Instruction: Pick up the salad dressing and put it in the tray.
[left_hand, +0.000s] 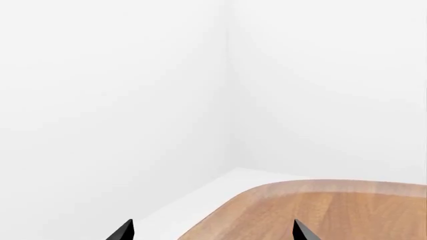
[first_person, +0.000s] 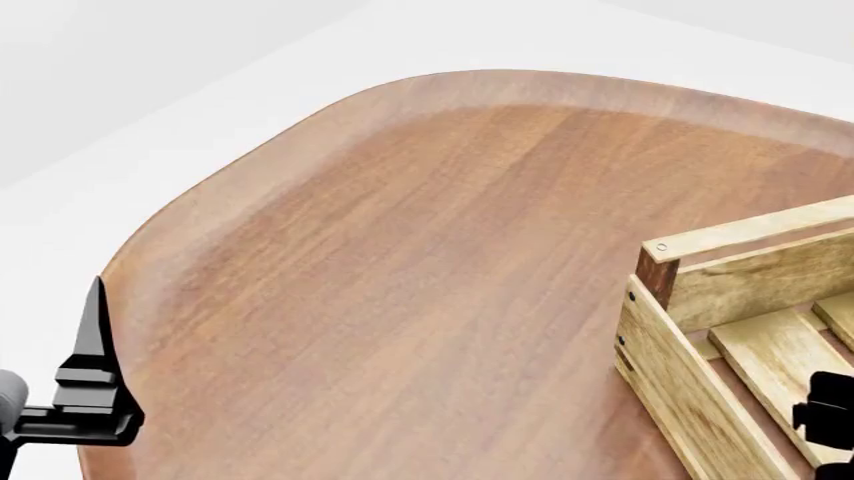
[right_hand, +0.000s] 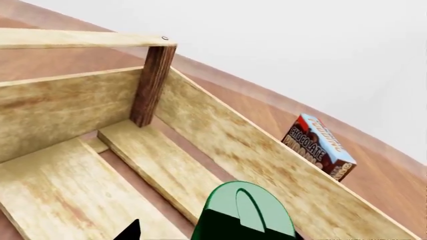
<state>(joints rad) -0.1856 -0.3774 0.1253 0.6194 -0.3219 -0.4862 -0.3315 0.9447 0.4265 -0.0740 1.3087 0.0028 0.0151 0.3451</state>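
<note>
The right gripper is positioned over the interior of the tray, open around the salad dressing, whose green top shows between the fingertips above the slatted floor. A chocolate pudding box stands on the table just outside the tray's far wall. The left gripper hangs at the table edge, fingertips apart, holding nothing.

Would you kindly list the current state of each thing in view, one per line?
salad dressing: over the crate's inside, at the right gripper.
tray: upright on the table, floor slats bare.
chocolate box: upright outside the tray.
left gripper: open, empty.
right gripper: open around the salad dressing.
</note>
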